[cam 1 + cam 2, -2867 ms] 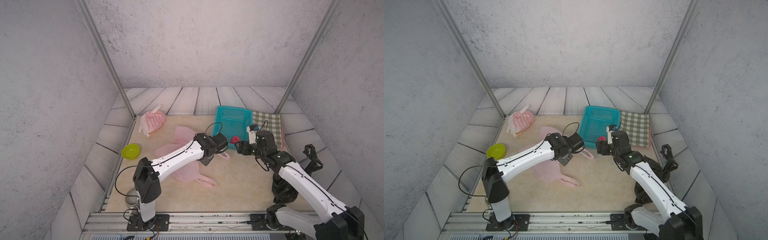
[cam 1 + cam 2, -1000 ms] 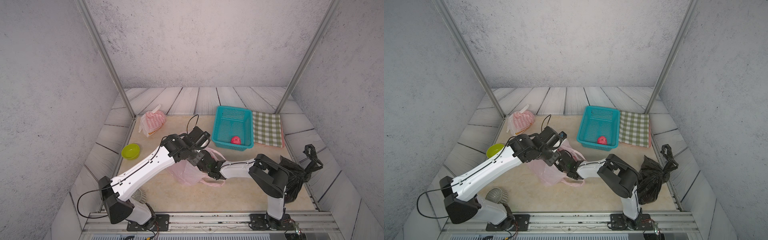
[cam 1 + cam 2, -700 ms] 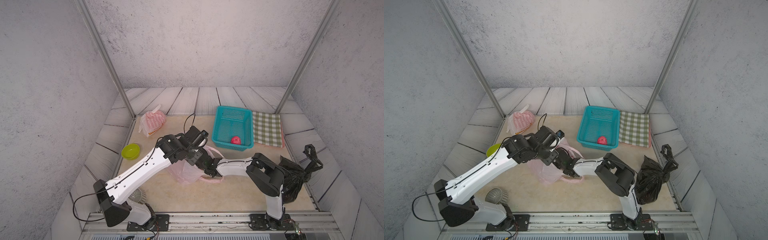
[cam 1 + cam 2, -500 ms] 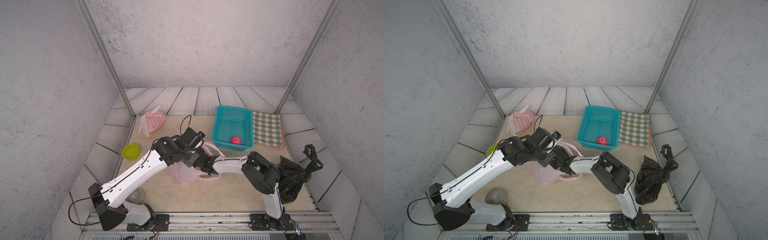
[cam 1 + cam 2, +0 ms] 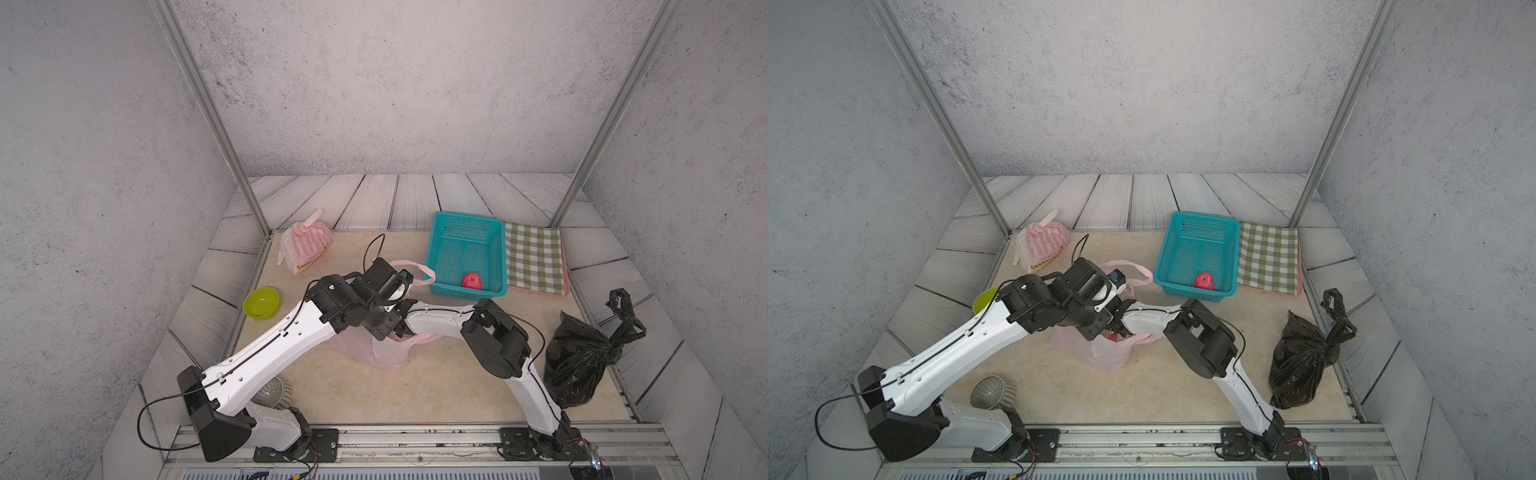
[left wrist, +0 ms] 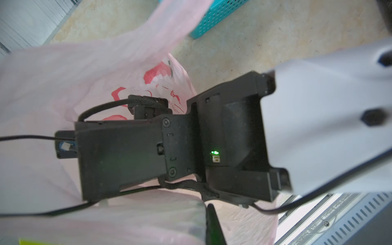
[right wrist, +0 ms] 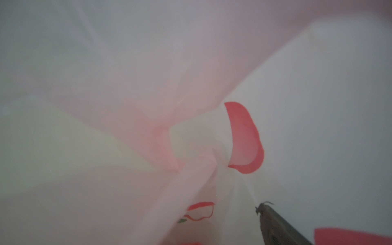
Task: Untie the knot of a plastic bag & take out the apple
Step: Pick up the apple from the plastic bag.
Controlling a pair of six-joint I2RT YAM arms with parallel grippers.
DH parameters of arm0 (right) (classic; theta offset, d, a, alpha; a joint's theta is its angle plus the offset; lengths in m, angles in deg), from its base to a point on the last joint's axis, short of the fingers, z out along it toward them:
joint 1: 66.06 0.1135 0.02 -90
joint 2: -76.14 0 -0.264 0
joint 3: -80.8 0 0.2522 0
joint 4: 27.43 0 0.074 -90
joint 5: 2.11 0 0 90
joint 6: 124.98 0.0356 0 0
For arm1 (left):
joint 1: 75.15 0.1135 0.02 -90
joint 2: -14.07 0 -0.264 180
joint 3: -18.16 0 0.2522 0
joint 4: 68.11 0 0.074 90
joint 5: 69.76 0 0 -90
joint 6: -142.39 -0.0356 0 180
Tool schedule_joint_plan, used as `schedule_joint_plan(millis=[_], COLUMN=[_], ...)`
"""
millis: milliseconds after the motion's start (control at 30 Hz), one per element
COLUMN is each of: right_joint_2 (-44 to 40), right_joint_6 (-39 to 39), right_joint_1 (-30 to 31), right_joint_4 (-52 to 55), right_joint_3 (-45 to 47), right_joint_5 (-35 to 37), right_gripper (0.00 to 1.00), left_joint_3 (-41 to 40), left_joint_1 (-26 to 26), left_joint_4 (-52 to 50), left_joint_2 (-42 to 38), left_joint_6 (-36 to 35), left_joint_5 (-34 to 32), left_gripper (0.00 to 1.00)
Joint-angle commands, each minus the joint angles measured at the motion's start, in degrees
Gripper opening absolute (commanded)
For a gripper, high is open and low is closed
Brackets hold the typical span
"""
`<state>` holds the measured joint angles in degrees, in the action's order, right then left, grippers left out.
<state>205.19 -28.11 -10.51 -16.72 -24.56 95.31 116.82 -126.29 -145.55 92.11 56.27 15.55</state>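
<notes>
1. Apple [image 5: 471, 281]: lies in teal basket [image 5: 465, 216], already out.
2. Right gripper [image 6: 65, 146]: gone from basket back into untied pink bag [image 5: 386, 353], jaws spread, empty.
3. Left gripper [image 6: 210, 212]: clamped shut on bag rim.

Task seemingly still under way.

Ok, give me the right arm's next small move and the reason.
Probably ease the right gripper slightly deeper into the pink bag, which the left gripper seems to hold up. The right wrist view shows only film and red print, no fruit to close on. One apple already sits in the teal basket.
</notes>
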Motion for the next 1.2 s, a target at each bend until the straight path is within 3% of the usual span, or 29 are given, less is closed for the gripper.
schedule_joint_plan(millis=[0,233,433,633,833,1167], right_joint_2=[3.16,3.84,-3.13,-18.29,-32.28,-44.65], right_joint_6=[1.81,3.21,4.03,3.96,5.12,4.58], right_joint_1=[-0.36,-0.59,-0.61,-0.51,-0.28,-0.27], right_joint_4=[6.12,8.9,4.26,-0.61,-2.06,1.06], right_joint_3=[-0.48,0.18,9.05,23.28,33.84,33.89], right_joint_5=[-0.41,0.75,-3.43,-8.24,-11.52,-10.86], right_gripper=[0.96,0.85,0.63,0.6,0.59,0.59], left_joint_3=[-0.59,-1.45,-3.77,-4.24,-3.46,-3.8], left_joint_1=[-0.26,1.48,8.0,13.61,14.02,14.0], left_joint_4=[-0.66,-1.53,-0.14,3.04,5.11,6.71], left_joint_2=[-1.56,-2.17,-2.28,-0.08,3.18,5.2], left_joint_6=[-0.15,0.83,1.94,1.22,1.2,2.23], left_joint_5=[-0.18,-3.4,-4.53,-4.82,-2.36,1.08], left_gripper=[0.0,0.0,0.0,0.0,0.0,0.0])
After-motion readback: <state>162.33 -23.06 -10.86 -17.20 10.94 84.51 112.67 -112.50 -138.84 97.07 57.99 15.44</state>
